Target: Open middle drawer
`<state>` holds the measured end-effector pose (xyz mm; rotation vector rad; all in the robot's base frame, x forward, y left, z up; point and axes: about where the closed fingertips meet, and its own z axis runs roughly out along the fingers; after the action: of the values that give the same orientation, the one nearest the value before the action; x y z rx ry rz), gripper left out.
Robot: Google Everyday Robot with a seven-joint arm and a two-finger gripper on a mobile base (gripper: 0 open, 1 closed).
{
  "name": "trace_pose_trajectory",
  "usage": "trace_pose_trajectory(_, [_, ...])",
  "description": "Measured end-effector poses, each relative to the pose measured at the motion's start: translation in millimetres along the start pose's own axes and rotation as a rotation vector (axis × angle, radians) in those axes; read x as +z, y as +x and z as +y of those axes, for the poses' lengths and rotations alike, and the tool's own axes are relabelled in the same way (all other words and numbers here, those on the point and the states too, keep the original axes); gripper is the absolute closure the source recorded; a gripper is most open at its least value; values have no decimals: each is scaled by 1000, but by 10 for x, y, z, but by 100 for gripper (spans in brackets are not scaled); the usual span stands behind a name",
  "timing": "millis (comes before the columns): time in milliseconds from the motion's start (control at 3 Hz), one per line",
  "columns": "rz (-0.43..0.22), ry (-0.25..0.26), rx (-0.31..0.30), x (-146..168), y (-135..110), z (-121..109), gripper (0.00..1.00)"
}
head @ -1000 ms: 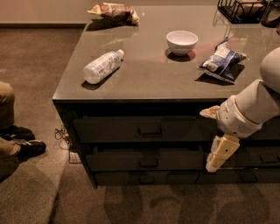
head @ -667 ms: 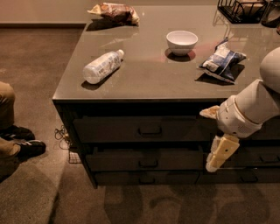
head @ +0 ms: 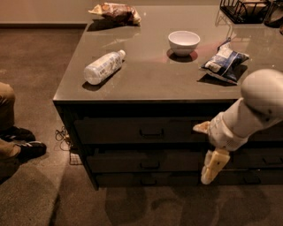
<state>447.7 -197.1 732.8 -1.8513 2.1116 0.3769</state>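
The middle drawer (head: 116,162) is the dark front between a taller top drawer (head: 110,131) and a thin bottom drawer (head: 119,180). It is shut, flush with the others. Its small dark pull handle (head: 150,165) sits at the centre. My gripper (head: 201,153) hangs in front of the drawers, to the right of the handle and apart from it. It is open and empty, with one pale finger (head: 201,127) pointing left at top-drawer height and the other finger (head: 213,166) pointing down across the middle drawer front.
The counter (head: 146,84) holds a lying plastic bottle (head: 102,67), a white bowl (head: 184,42), a blue chip bag (head: 224,61), a snack bag (head: 116,11) and a wire basket (head: 245,9). A person's leg and shoe (head: 17,145) are at the left. Cables (head: 62,134) lie by the cabinet's corner.
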Motion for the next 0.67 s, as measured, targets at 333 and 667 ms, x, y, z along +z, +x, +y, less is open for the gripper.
trace_pose_trajectory(333, [-15, -46, -23, 510, 134, 70, 0])
trace_pose_trajectory(667, [-45, -76, -34, 932, 220, 138, 0])
